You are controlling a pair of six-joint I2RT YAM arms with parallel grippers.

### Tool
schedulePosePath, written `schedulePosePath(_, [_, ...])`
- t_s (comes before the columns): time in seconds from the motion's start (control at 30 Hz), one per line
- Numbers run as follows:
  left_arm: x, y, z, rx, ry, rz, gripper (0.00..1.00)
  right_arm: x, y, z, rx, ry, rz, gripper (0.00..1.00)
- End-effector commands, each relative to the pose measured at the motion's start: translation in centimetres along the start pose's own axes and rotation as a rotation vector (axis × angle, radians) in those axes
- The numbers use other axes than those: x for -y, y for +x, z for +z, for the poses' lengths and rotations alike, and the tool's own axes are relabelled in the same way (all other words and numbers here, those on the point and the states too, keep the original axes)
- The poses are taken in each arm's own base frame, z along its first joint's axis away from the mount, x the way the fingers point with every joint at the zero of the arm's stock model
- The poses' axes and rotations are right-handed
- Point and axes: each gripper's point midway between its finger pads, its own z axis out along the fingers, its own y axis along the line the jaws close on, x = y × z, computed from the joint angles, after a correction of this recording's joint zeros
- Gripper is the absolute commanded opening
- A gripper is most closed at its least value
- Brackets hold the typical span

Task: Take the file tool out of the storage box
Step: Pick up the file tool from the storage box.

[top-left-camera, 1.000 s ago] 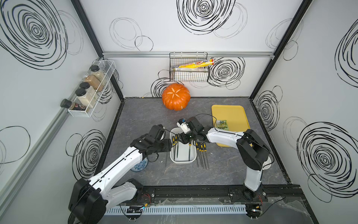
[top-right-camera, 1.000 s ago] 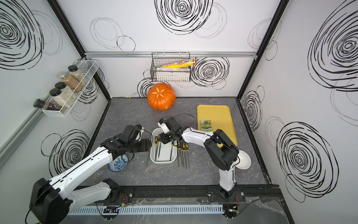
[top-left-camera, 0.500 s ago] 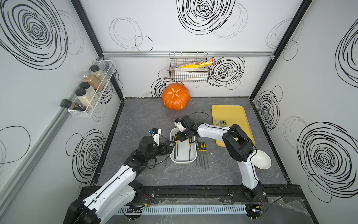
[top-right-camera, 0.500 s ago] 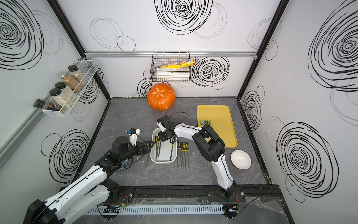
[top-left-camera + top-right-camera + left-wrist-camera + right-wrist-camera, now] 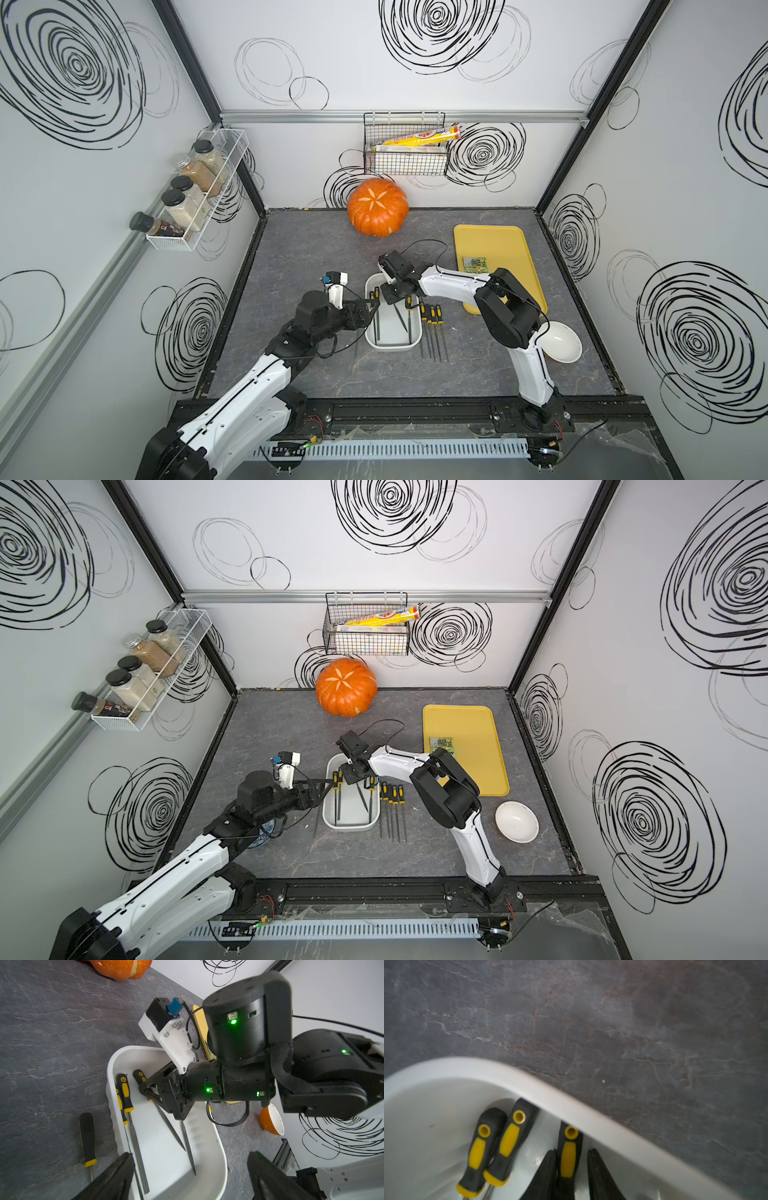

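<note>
The white storage box (image 5: 392, 345) sits mid-table and holds several file tools with black-and-yellow handles. My right gripper (image 5: 390, 296) reaches down into its far end. In the right wrist view the two fingers straddle one file tool's handle (image 5: 569, 1155): one finger touches it and a thin gap shows at the other, so the right gripper (image 5: 572, 1167) is open around it. My left gripper (image 5: 191, 1176) hovers wide open over the box's near left rim (image 5: 222, 1157), holding nothing. Two more handles (image 5: 492, 1147) lie side by side in the box.
Several files (image 5: 432, 318) lie on the table right of the box and one (image 5: 88, 1140) lies left of it. A yellow tray (image 5: 498, 245), a white bowl (image 5: 561, 343) and an orange pumpkin (image 5: 377, 212) stand around. A wire basket (image 5: 405, 156) hangs on the back wall.
My left gripper has opened wider and turned beside the box. The right arm has swung left, uncovering the white bowl, with its gripper at the box's far end.
</note>
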Motion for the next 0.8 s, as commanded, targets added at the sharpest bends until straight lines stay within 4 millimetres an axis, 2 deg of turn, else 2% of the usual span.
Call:
schedulePosePath(0.0, [1.2, -0.6, -0.1, 0.028, 0.049, 0.038, 0.92, 1.4, 3.4, 0.1, -0.107, 0.089, 0.001, 0.31])
schedulePosePath(0.23, [1.0, -0.4, 0.1, 0.016, 0.045, 0.038, 0.92, -0.2, 3.5, 1.6, -0.146, 0.012, -0.026, 0.32])
schedulePosePath(0.33, [1.0, -0.5, 0.1, 0.019, 0.043, 0.038, 0.92, 0.0, 3.9, 2.3, -0.164, 0.022, -0.032, 0.31])
schedulePosePath(0.47, [1.3, -0.3, 0.0, 0.011, 0.056, 0.048, 0.99, 0.4, 4.4, 2.4, -0.176, 0.041, -0.036, 0.19])
schedulePosePath(0.6, [1.4, -0.1, 0.1, 0.002, 0.071, 0.043, 0.99, -0.6, 3.2, 0.7, -0.120, -0.020, -0.024, 0.09])
schedulePosePath(0.73, [0.6, 0.3, 0.4, -0.015, 0.050, 0.036, 0.99, -1.7, 0.4, -2.9, 0.018, -0.091, -0.051, 0.05])
schedulePosePath(0.77, [1.0, 0.4, 0.5, -0.023, 0.072, 0.038, 0.99, -2.0, -0.2, -3.9, 0.054, -0.115, -0.071, 0.04])
